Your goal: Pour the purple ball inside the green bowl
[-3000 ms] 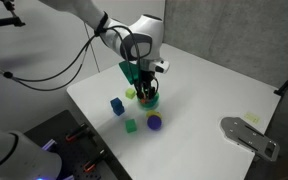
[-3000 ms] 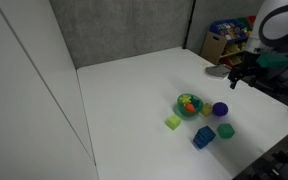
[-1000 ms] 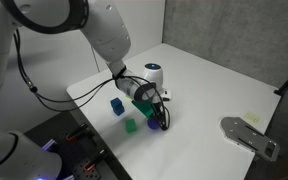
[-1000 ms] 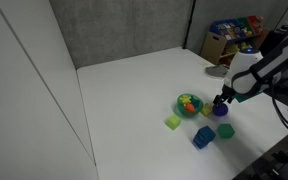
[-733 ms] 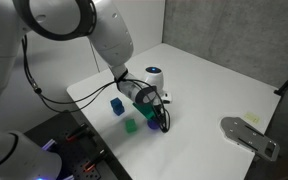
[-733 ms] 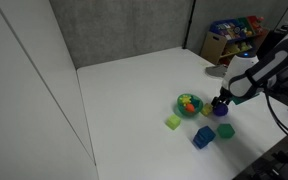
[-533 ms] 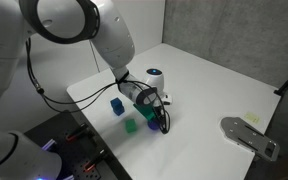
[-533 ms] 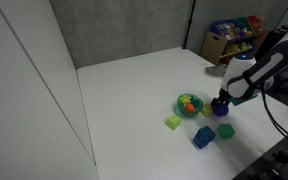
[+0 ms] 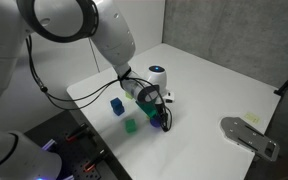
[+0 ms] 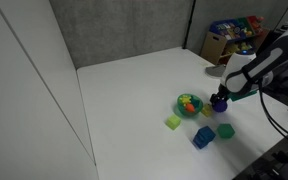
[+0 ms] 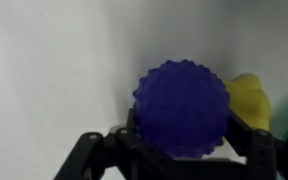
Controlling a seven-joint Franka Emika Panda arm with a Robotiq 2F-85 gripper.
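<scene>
The purple ball point(image 10: 220, 103) sits between my gripper's point(image 10: 220, 100) fingers, just off the white table and right beside the green bowl point(image 10: 180, 106). The bowl holds several small coloured pieces. In the wrist view the knobbly purple ball point(image 11: 181, 107) fills the space between the black fingers point(image 11: 169, 150), with a yellow piece point(image 11: 248, 100) at its right. In an exterior view the gripper point(image 9: 157, 116) covers most of the ball and bowl.
A blue cube point(image 10: 202, 138), a green cube point(image 10: 225, 131) and a yellow-green piece point(image 10: 172, 122) lie in front of the bowl. The blue cube point(image 9: 116, 105) and green cube point(image 9: 130, 126) also show from the other side. A grey metal plate point(image 9: 249, 135) lies at the table's edge.
Three seconds ago the gripper hung high above the table; it came down around the ball. In the last half second the ball rose slightly with the gripper.
</scene>
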